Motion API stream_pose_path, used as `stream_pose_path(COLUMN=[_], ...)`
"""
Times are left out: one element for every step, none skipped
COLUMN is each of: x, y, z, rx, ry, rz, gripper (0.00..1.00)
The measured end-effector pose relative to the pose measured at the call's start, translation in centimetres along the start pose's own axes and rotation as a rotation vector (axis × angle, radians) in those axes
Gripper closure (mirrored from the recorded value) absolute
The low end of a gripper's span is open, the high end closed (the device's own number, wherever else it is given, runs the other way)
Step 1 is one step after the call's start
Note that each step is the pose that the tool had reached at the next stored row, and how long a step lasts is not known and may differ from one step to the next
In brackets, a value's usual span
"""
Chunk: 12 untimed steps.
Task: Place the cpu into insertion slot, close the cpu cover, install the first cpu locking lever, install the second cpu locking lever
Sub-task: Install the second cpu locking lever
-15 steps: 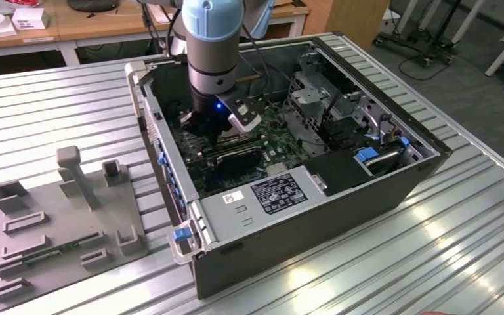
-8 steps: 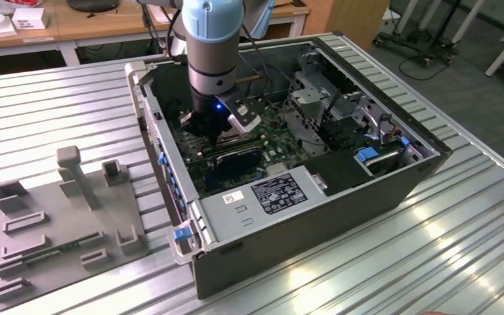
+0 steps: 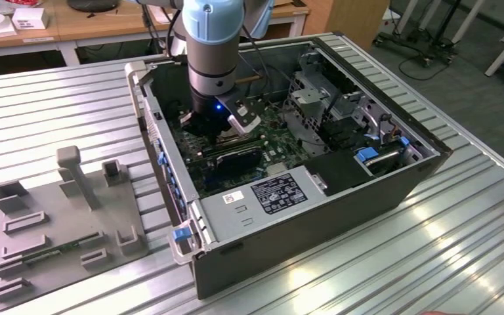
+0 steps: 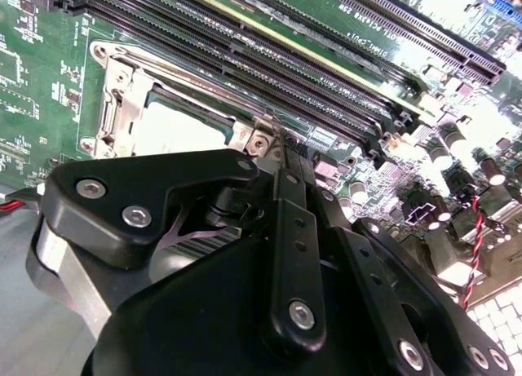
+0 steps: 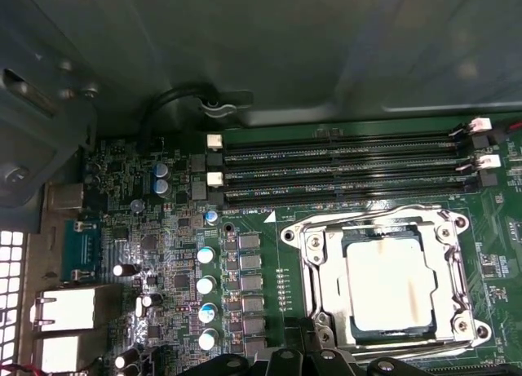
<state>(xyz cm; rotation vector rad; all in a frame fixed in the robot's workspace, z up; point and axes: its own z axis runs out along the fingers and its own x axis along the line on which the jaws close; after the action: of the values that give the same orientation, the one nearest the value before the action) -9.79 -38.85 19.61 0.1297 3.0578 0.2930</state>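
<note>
— While the arm (image 3: 210, 46) hangs down into the open computer case (image 3: 322, 190), where has its gripper (image 3: 220, 125) got to?

— Low over the green motherboard (image 5: 163, 254), right at the edge of the socket. In the second wrist view the black fingers (image 4: 292, 229) look pressed together into one narrow blade, nothing held between them, and their tip sits just beside the corner of the metal frame.

— And the cpu (image 5: 390, 285)?

— Lying flat in the insertion slot (image 5: 320, 288), its pale grey face up. You can see it in both wrist views, square inside the silvery rim.

— Is the cpu cover (image 5: 449, 262) down?

— It looks folded flat over the socket, with the chip showing through its square window. Whether the thin levers along the frame are hooked, I cannot tell from here.

— What lies around the socket?

— The long black memory slots (image 5: 342, 170) run just beside one edge of it, with white clips at their ends. A row of small round capacitors (image 5: 206, 286) stands near the opposite side of the board area, and the silver rear ports (image 5: 65, 311) sit further off by the case wall.

— Anything outside the case?

— A grey fixture tray (image 3: 55, 226) rests on the ribbed metal table (image 3: 427, 262), close beside the case, toward the exterior view's left
</note>
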Motion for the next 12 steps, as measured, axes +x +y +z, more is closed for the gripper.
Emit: stream_pose_path(x=[0.0, 0.0, 0.0, 0.0, 0.0, 0.0, 0.0, 0.0, 0.0, 0.0, 0.0, 0.0], y=[0.0, -0.01, -0.01, -0.02, -0.03, -0.09, -0.11, -0.11, -0.12, -0.12, -0.13, -0.13], z=[0.01, 0.02, 0.03, 0.05, 0.06, 0.12, 0.13, 0.13, 0.14, 0.14, 0.14, 0.14], rx=[0.0, 0.0, 0.0, -0.0001, -0.0002, 0.0003, 0.0005, 0.0008, 0.0012, 0.0016, 0.0023, 0.0028], ry=[0.0, 0.0, 0.0, 0.0, 0.0, 0.0, 0.0, 0.0, -0.0001, -0.0002, -0.0001, -0.0002], rz=[0.0, 0.0, 0.0, 0.0, 0.0, 0.0, 0.0, 0.0, 0.0, 0.0, 0.0, 0.0], gripper=[0.9, 0.9, 0.9, 0.9, 0.9, 0.9, 0.9, 0.9, 0.9, 0.9, 0.9, 0.9])
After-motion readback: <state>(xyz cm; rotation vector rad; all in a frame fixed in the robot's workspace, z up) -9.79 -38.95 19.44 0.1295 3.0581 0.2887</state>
